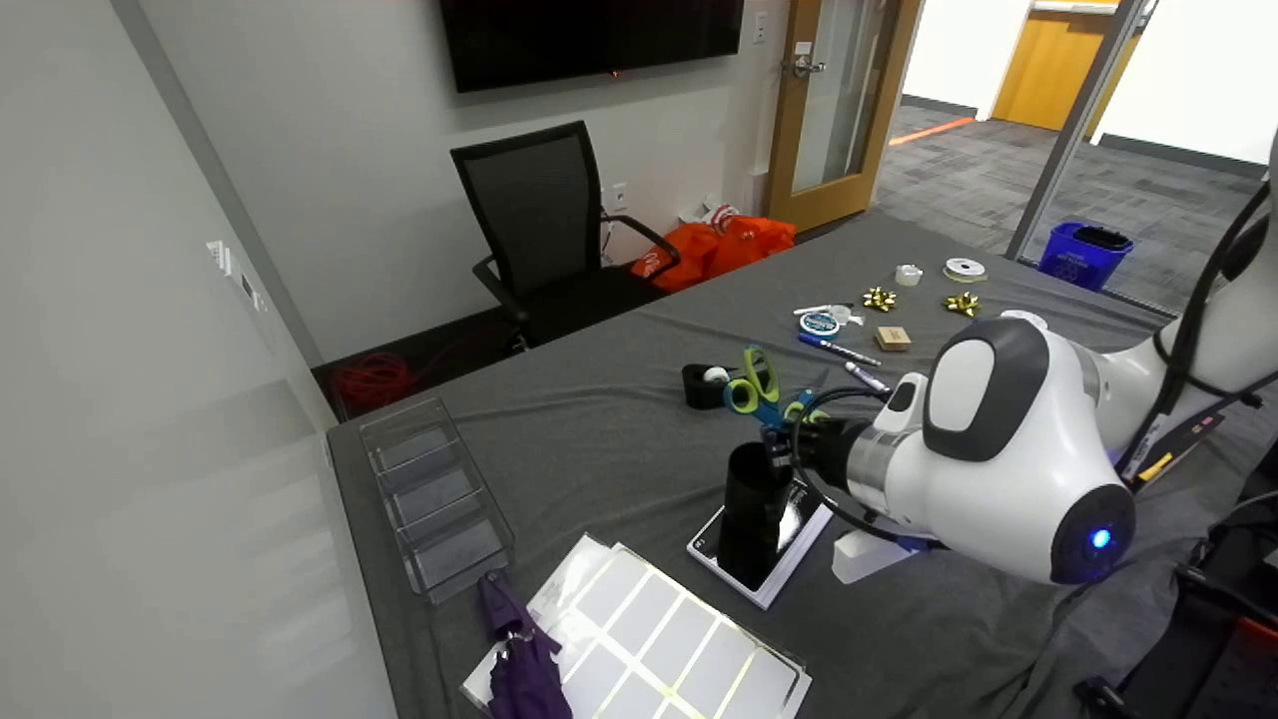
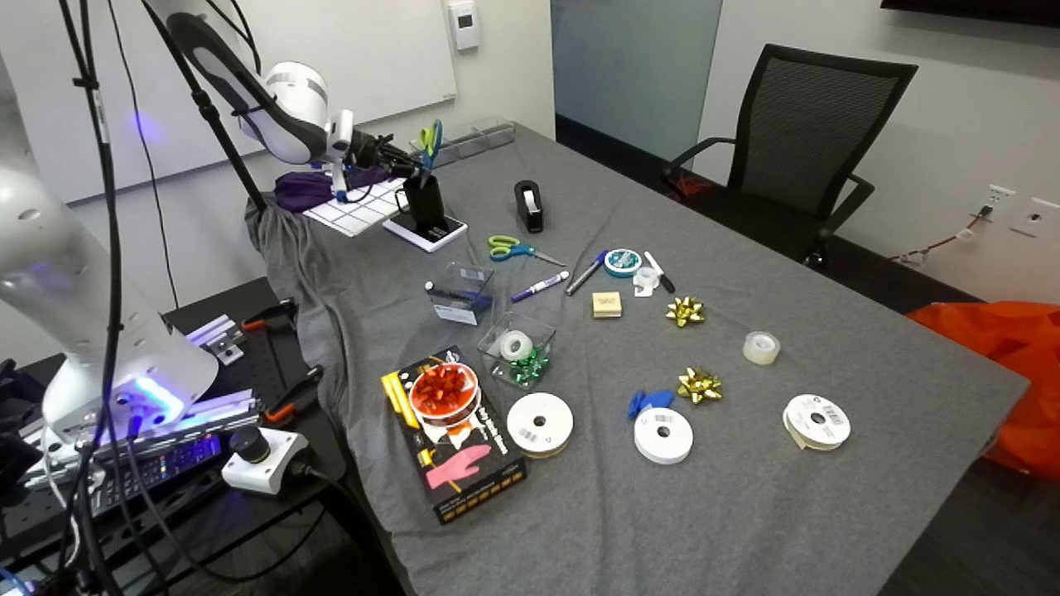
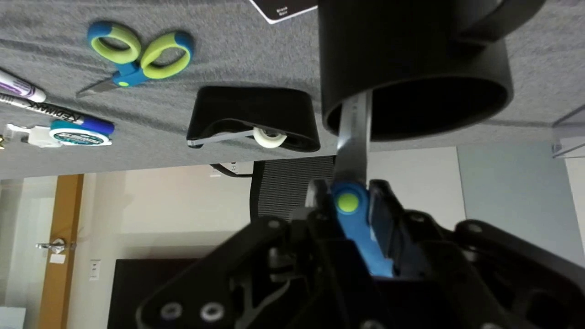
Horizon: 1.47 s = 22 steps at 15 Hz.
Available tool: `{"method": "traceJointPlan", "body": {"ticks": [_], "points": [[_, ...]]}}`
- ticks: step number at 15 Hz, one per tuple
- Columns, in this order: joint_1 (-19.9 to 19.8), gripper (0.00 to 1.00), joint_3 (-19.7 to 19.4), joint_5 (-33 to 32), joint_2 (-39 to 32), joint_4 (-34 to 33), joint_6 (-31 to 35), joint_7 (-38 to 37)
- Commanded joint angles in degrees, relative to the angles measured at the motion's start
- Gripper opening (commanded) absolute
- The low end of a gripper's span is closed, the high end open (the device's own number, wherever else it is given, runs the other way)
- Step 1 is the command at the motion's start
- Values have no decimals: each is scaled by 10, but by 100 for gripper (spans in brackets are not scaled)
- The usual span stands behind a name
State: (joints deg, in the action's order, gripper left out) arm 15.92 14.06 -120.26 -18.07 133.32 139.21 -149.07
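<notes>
The gripper [image 3: 348,189] pinches blue-and-green scissors [image 3: 351,205], jaws narrowly apart. The blades [image 3: 354,137] already dip inside the black mug [image 3: 393,59]; release looks not yet done.

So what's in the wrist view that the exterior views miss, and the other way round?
Only the wrist view clearly shows the green pivot and metal blade of the scissors held in the claw. Only the exterior views show those scissors' handle loops, the purple umbrella, the label sheets and the orange bags. All share the black mug, the tape dispenser, the office chair and the loose scissors.
</notes>
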Motion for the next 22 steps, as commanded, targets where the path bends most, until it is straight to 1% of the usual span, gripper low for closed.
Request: {"method": "traceJointPlan", "body": {"ticks": [1,3,6,9,10,11,13,16,17,22], "points": [[-68,6,72,-24,-22,-8,-10,0],[-115,6,122,-36,-34,-12,-10,0],[-184,6,194,-60,-59,-14,-27,0],[-250,6,255,-96,-89,-6,-53,0],[-271,34,273,-110,-100,-4,-61,0],[-290,51,289,-124,-110,0,-70,0],[-326,64,317,-152,-131,8,-83,0],[-373,86,352,-195,-160,21,-104,0],[-388,92,364,-209,-168,26,-114,0],[-449,92,413,-266,-194,55,-144,0]]}}
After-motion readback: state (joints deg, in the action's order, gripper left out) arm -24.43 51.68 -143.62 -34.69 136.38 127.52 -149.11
